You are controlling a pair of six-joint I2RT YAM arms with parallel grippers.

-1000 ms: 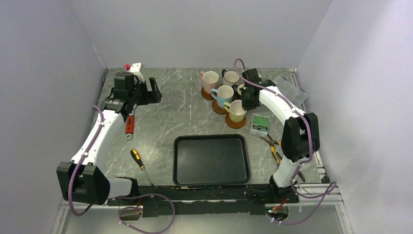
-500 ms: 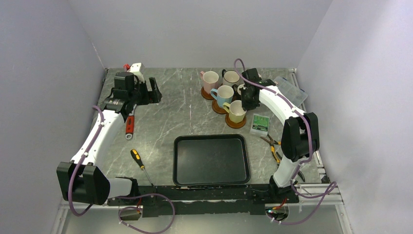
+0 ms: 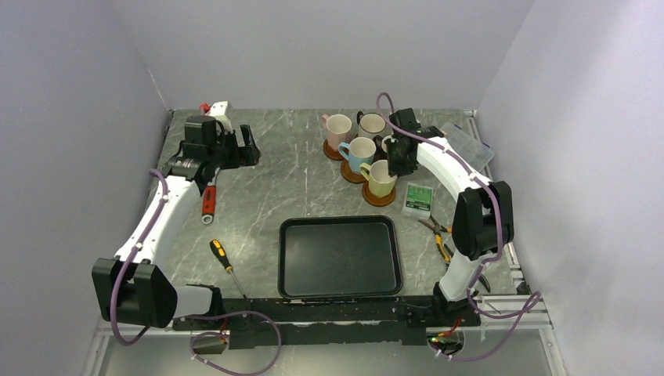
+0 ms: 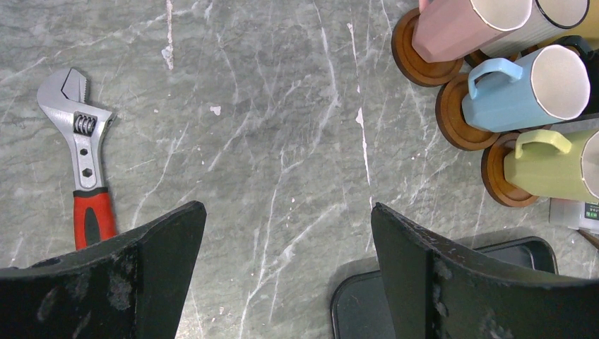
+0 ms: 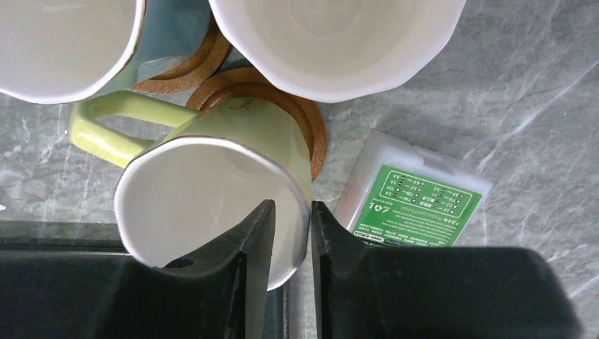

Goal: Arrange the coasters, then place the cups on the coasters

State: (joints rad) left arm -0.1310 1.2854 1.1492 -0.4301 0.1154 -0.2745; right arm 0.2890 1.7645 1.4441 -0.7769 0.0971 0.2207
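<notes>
Straddling the wall of the pale yellow-green ceramic cup, seated on its round reddish-brown coaster for release, the right gripper is narrow; whether it grips, I cannot tell. The left gripper hangs spread.

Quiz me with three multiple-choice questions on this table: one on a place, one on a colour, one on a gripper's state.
1. Where does the red-handled adjustable wrench lie? A on a coaster; B on the grey marble table, left of the black rectangular tray; C inside a cup.
2. What colour is the handled mug nearest that tray? A pink; B light blue; C yellow-green.
3. How is the left gripper? A open, empty; B shut on the wrench; C shut on a cup.
Answers: B, it rests on bare marble; C, that mug stands closest to the tray; A, its fingers stand wide apart, nothing between.
</notes>
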